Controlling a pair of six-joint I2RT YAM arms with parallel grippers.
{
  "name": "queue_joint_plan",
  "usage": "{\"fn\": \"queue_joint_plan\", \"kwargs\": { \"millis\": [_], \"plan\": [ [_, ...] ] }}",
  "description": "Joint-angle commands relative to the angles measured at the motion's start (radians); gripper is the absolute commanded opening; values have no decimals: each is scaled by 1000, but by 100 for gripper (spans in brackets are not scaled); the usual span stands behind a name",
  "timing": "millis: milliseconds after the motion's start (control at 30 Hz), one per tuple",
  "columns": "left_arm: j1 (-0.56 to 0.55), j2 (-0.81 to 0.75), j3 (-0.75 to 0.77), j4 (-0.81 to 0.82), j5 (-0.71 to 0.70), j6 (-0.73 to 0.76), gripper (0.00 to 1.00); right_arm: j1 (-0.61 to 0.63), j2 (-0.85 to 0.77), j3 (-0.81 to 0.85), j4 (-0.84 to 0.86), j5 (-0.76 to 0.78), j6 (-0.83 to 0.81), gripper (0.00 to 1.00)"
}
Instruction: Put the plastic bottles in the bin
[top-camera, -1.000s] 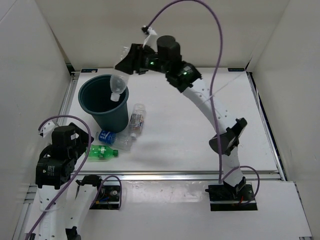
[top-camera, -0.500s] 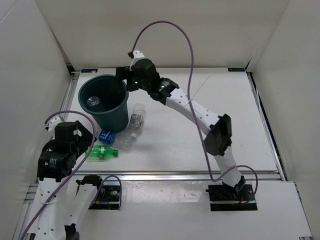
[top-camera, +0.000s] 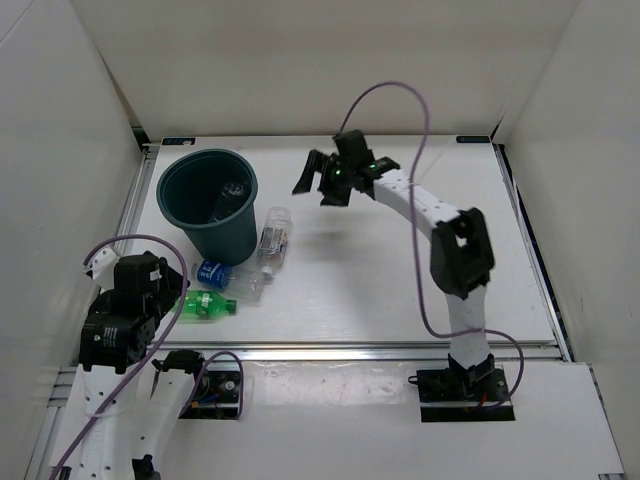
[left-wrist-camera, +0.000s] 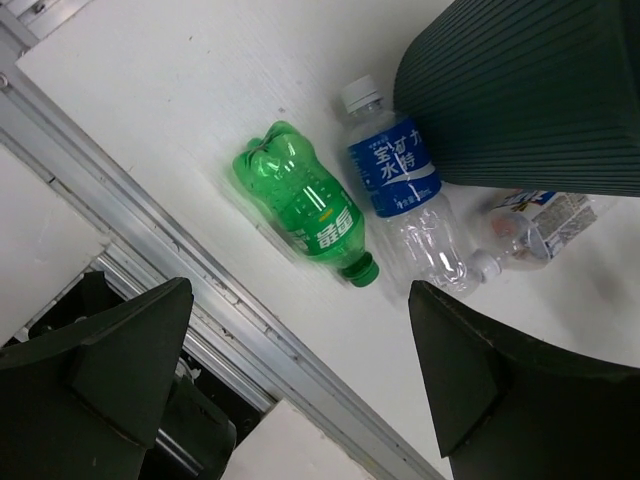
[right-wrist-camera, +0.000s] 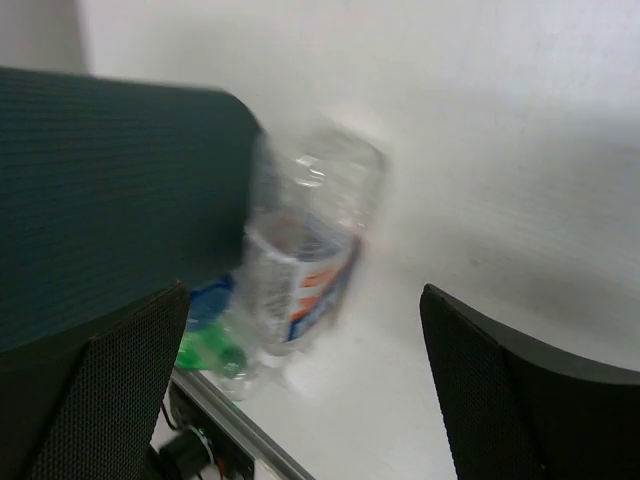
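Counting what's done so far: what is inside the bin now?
One clear bottle lies inside the bin, against its right wall. The interior is dark and the wall hides part of the floor, so more cannot be ruled out.

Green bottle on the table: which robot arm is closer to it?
Left. The left arm hovers right beside the green bottle, jaws open above it; the right arm is far across the table, past the bin.

And here we are in a robotics lab, a closed test cell: plain white walls box in a white tabletop, an aluminium rail runs along its near edge, and two white robot arms sit bolted there on black mounts, purple cable looping overhead.
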Motion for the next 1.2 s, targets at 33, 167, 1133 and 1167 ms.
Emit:
{"fn": "queue_joint_plan", "kwargs": {
  "millis": [33, 167, 1133, 1167],
  "plan": [
    [-4, -12, -39, 2, -29, -46, 100, 19, 205, 62, -68, -283, 4, 100],
    [-4, 28, -48, 2, -39, -56, 100, 19, 308, 102, -59, -364, 43, 100],
    [-4, 84, -59, -82, 12, -36, 100, 39, 693, 441, 53, -545, 201, 51],
    [-4, 83, -69, -82, 21, -36, 100, 39, 676, 413, 53, -545, 201, 45]
  ]
}}
